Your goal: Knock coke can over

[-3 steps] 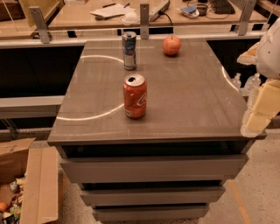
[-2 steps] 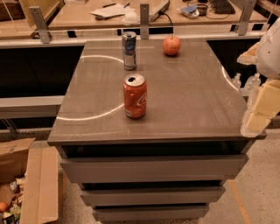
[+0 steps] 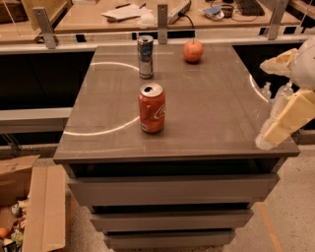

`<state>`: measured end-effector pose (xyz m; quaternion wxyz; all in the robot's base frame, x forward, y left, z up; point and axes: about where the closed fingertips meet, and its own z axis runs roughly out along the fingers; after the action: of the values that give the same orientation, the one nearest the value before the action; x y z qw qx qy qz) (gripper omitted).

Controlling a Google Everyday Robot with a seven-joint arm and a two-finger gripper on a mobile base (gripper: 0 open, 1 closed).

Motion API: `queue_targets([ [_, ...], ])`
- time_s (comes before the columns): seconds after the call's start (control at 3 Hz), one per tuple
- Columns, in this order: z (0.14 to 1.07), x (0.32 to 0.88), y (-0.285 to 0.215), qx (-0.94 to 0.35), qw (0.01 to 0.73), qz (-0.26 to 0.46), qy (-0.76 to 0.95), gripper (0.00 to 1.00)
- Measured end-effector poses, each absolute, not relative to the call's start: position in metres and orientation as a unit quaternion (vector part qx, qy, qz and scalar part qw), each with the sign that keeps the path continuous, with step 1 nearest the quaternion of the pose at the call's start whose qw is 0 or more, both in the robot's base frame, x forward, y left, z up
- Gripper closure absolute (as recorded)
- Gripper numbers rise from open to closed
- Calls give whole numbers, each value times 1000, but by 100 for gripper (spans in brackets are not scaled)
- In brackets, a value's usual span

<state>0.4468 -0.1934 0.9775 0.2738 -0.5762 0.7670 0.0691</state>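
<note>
Looks like an office or a lab workspace. At the back, long desks [image 3: 88, 19] strewn with papers [image 3: 123, 11], a keyboard [image 3: 250, 7] and a cable [image 3: 189, 20], fenced off by a rail on metal posts [image 3: 163, 22]. In the middle, a grey cabinet [image 3: 167, 189] with three shallow drawers and a polished top with a few things on it, more office furniture than household. Below, a speckled hard floor [image 3: 295, 211], and at lower left an open cardboard box [image 3: 34, 206] holding odds and ends. At the right edge, over the cabinet's corner, a cream gripper [image 3: 288, 120], pointing to a robot test area.
</note>
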Motion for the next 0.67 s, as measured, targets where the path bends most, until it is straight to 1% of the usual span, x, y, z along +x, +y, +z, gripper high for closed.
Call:
queue_targets([
  [0.33,962,468,-171,-531,372,148,747,0],
  [0.67,965,498,-130,-491,470,222,699,0],
])
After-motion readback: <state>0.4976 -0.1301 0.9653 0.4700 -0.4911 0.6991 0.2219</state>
